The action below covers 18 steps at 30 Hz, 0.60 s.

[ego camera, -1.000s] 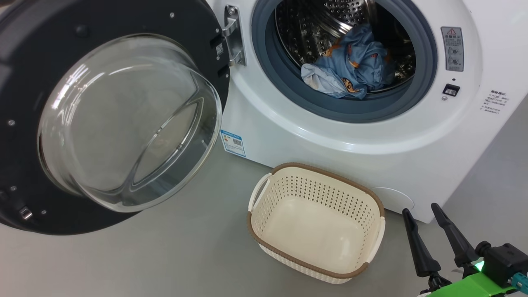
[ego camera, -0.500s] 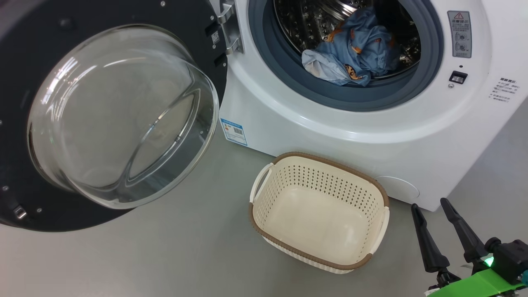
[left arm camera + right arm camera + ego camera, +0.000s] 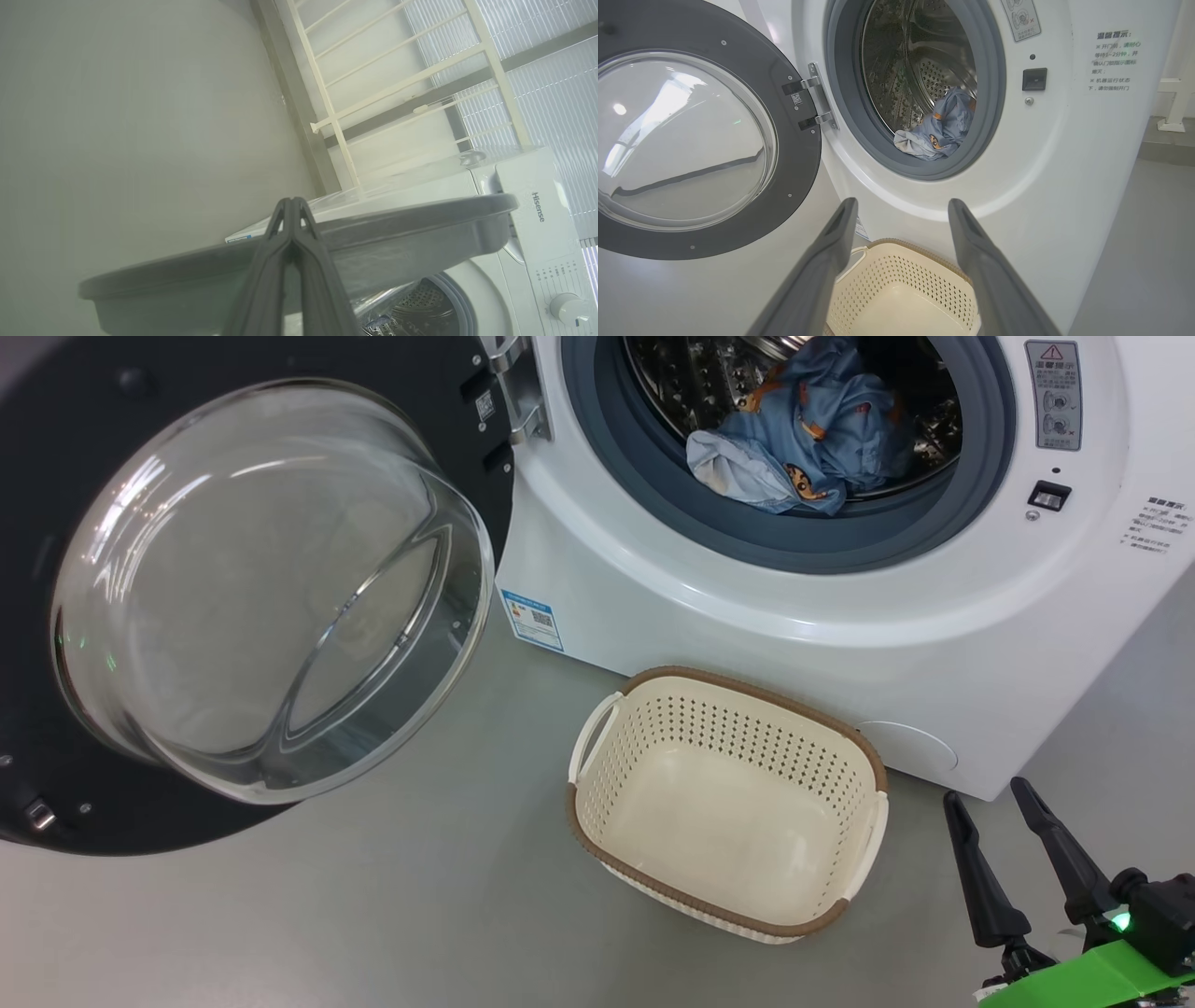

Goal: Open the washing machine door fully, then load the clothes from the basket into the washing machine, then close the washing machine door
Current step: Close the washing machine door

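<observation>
Washing machine [image 3: 747, 607] loaded, washing machine door [image 3: 271, 588] swung wide, basket [image 3: 728, 728] empty.
Right gripper [image 3: 902, 201]: jaws spread, holding nothing; clothes [image 3: 941, 128] lie in the drum [image 3: 920, 56] straight beyond its tips, basket low between its jaws, door left of them, grey floor [image 3: 1134, 242] stretching to their right. Left gripper [image 3: 292, 201]: jaws pressed together, empty; the door's grey edge crosses just behind its tips, contact unclear.

Basket [image 3: 896, 275] on floor [image 3: 1134, 233] ahead of and below the right fingers [image 3: 831, 252]; washer [image 3: 1064, 163] beyond them, clothes [image 3: 938, 130] in its drum [image 3: 920, 56], door [image 3: 798, 154] to their left
</observation>
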### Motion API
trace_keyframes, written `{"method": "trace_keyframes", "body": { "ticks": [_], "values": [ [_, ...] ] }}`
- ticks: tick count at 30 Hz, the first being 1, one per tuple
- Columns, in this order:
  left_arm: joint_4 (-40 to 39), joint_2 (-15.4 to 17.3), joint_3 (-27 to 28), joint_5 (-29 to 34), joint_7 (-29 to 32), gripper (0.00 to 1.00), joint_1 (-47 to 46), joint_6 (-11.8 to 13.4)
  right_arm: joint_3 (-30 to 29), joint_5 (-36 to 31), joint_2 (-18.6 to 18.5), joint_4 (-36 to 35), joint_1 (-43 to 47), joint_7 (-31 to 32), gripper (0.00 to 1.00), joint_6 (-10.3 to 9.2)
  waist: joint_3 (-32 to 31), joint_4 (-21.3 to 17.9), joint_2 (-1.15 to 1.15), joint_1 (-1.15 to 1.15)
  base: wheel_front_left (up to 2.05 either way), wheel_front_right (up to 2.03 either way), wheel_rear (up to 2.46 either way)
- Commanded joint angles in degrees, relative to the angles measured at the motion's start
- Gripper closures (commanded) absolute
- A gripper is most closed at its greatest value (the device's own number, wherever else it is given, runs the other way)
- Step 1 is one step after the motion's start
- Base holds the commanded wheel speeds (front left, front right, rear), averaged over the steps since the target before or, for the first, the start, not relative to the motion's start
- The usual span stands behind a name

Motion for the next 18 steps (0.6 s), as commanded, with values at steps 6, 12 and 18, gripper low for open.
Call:
{"method": "trace_keyframes", "body": {
  "ticks": [6,12,18],
  "values": [
    [-1.24,3.40,0.46,-0.84,3.83,1.00,-1.51,-0.10,0.90,-1.01,-1.52,-1.55,-2.05,-0.29,0.00,0.32,0.12,-0.15,0.00,0.00,0.00,0.00,0.00],
    [-2.25,2.91,-0.86,-1.55,8.96,1.00,-0.81,-0.15,0.72,-1.02,-1.28,-1.39,-1.84,-0.29,0.00,0.32,-0.56,-0.11,0.00,0.00,0.00,0.00,0.00],
    [-3.69,3.17,-1.86,-1.66,12.50,1.00,0.31,-0.14,0.61,-1.00,-0.70,-1.17,-1.62,-0.29,0.00,0.32,-1.65,-0.28,0.00,0.00,0.00,0.00,0.00]
  ]
}}
